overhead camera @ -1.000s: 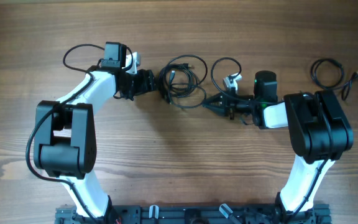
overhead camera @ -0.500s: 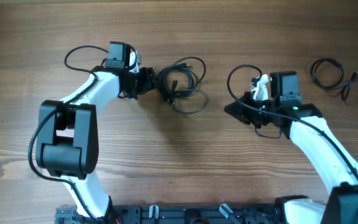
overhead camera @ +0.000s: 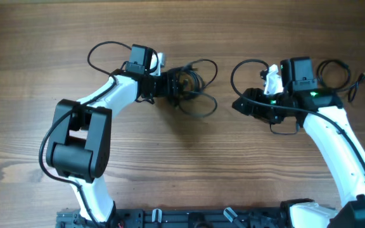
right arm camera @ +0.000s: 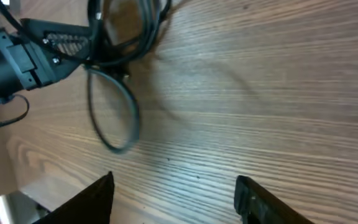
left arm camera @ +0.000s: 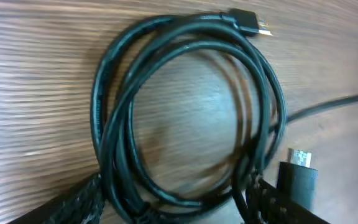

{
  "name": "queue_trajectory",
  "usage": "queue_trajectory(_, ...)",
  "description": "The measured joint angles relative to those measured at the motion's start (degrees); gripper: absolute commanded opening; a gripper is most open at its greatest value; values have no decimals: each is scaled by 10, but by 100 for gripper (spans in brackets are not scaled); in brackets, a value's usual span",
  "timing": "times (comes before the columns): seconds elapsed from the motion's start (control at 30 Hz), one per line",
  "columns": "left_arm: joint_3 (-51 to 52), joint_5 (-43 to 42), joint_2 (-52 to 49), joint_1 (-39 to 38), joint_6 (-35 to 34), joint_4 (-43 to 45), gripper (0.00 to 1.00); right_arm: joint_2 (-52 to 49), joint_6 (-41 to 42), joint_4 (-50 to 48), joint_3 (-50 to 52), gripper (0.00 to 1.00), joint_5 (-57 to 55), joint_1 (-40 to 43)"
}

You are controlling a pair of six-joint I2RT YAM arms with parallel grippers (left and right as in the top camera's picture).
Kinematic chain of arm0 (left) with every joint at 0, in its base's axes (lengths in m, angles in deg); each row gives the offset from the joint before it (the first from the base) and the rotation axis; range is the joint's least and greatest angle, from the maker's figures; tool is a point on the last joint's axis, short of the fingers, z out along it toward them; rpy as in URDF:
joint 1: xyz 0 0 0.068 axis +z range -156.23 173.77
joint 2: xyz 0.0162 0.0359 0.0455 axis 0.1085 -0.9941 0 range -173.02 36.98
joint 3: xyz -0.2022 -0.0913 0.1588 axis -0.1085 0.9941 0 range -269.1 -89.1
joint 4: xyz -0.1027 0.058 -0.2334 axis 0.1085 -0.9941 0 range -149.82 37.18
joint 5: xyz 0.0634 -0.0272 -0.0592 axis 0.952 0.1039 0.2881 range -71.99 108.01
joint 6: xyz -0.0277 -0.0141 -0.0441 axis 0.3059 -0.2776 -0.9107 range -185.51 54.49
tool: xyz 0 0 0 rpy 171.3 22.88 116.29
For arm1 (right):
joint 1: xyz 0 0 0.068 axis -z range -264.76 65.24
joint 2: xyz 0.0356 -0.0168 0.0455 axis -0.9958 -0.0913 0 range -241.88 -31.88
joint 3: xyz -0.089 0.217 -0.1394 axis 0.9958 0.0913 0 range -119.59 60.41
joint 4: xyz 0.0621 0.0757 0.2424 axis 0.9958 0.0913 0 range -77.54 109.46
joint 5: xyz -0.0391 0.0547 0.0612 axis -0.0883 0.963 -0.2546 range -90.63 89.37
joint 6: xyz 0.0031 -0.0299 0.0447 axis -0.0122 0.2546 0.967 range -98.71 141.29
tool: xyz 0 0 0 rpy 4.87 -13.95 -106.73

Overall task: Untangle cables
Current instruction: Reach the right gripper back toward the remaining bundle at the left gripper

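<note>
Black cables lie in two lots along the far side of the table (overhead camera: pixel 170 164). The coil (overhead camera: pixel 198 79) sits left of the middle, with one slack bight drooping toward the near edge. The loop (overhead camera: pixel 246 62) right of the middle is the right arm's own wire. Another cable (overhead camera: pixel 347 75) rests near the far right corner.

A second ago that wire hung close above the coil's tail, and the right gripper (overhead camera: pixel 241 106) was clamped there. Since then the right arm has moved off toward the right edge, and bare wood now shows between that wire and the coil. That gripper has just let go: in its wrist view its jaws (right arm camera: pixel 173 199) stand well apart over bare wood, with nothing in them. The coil has shifted a little rightward with the left arm.

The left gripper (overhead camera: pixel 177 85) has its jaws spread wide, one finger on each side of the coil's (left arm camera: pixel 107 124) lower arc, straddling rather than pinching. Whether the pads touch the cord cannot be told.

The coil does not look untangled yet. What likely remains is the coil itself. Several turns lie over one another, with a plug (left arm camera: pixel 248 22) at the top and a second plug (left arm camera: pixel 297 177) beside the right finger. Whether that is one cable or two cannot be told.
</note>
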Motion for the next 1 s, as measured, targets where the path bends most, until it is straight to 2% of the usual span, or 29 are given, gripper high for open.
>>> queue_trajectory(0.13, 0, -150, -7, 4, 53, 6, 75, 0, 4, -43, 26, 72, 30, -20)
queue_trajectory(0.3, 0, -195, -7, 4, 73, 6, 75, -3, 21, -126, 31, 73, 39, -94)
queue_trajectory(0.43, 0, -148, -7, -2, 75, 1, 74, -3, 30, -182, 32, 74, -16, -155)
queue_trajectory(0.5, 0, -125, -7, -5, 75, 0, 74, -3, 27, -208, 32, 67, -21, -165)
queue_trajectory(0.53, 0, -112, -7, -5, 75, -1, 74, -3, 20, -227, 32, 66, -7, -166)
queue_trajectory(0.63, 0, -94, -7, -6, 75, -3, 74, -3, 26, -307, 30, 72, 47, -166)
queue_trajectory(0.7, 1, -92, -7, -6, 75, -3, 74, -3, 37, -349, 28, 75, 33, -166)
queue_trajectory(0.83, 1, -88, -7, -6, 75, -3, 74, -31, 57, -365, 27, 73, -42, -166)
queue_trajectory(0.9, 1, -82, -7, -6, 75, -3, 74, -86, 71, -361, 27, 62, -47, -166)
queue_trajectory(1.0, 1, -31, -7, -6, 57, -3, 74, -170, 86, -293, 24, 57, -17, -166)
